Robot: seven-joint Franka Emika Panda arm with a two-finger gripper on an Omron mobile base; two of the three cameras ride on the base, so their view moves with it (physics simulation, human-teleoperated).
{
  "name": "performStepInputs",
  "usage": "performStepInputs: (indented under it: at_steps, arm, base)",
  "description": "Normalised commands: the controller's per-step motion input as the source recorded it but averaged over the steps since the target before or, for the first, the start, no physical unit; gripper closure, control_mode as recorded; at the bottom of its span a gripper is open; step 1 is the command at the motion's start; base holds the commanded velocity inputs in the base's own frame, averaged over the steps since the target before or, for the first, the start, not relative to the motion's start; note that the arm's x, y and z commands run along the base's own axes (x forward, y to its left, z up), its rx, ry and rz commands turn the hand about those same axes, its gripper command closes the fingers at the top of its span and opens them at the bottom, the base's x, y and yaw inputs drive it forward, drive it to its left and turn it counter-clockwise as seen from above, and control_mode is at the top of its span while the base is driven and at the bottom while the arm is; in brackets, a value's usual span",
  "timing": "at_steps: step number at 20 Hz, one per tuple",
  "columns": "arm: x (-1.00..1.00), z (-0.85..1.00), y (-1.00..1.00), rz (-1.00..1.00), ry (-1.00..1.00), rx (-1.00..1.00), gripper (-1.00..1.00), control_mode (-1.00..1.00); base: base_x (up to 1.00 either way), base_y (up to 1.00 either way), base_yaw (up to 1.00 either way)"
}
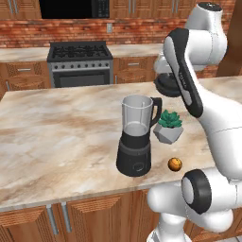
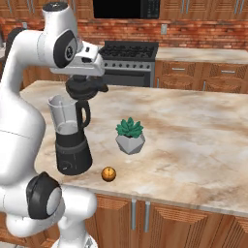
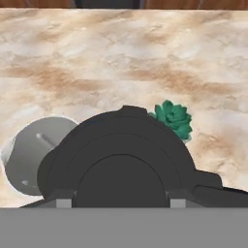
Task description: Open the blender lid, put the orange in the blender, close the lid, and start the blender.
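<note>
Nearest the front edge of the counter (image 1: pixel 56 142), at the lower centre of the left base view, the orange (image 1: pixel 175 164) is seen lying loose, just to the right of the blender (image 1: pixel 135 142) and apart from it; it is judged to be waiting there for pickup. The blender stands upright at the centre of that view, its long axis vertical, the jar's mouth open to the ceiling and the handle turned toward the succulent (image 1: pixel 169 124) behind and to the right. Above and beyond the jar, in the upper right, the lid (image 1: pixel 166 85) is held clamped in the gripper (image 1: pixel 168 78), knob upward and dome roughly level. It is carried clear of the mouth, probably so that it can be set aside and the fruit dropped in. In the hand view the lid (image 3: pixel 121 160) is seen close below the camera, with the open jar at lower left.
</note>
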Motion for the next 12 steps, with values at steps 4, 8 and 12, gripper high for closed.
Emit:
performStepInputs:
  at_steps: [4, 8, 12]
  arm:
    - [-0.15, -0.37, -1.0, -0.12, 0.0, 0.07, 1.0, -1.0]
    - [-0.07, -0.44, -1.0, -0.13, 0.0, 0.08, 1.0, -1.0]
    - [-0.02, -0.6, -1.0, -0.13, 0.0, 0.11, 1.0, -1.0]
  base:
    - [0.0, 0.0, 0.0]
    - [0.0, 0.0, 0.0]
    - [0.0, 0.0, 0.0]
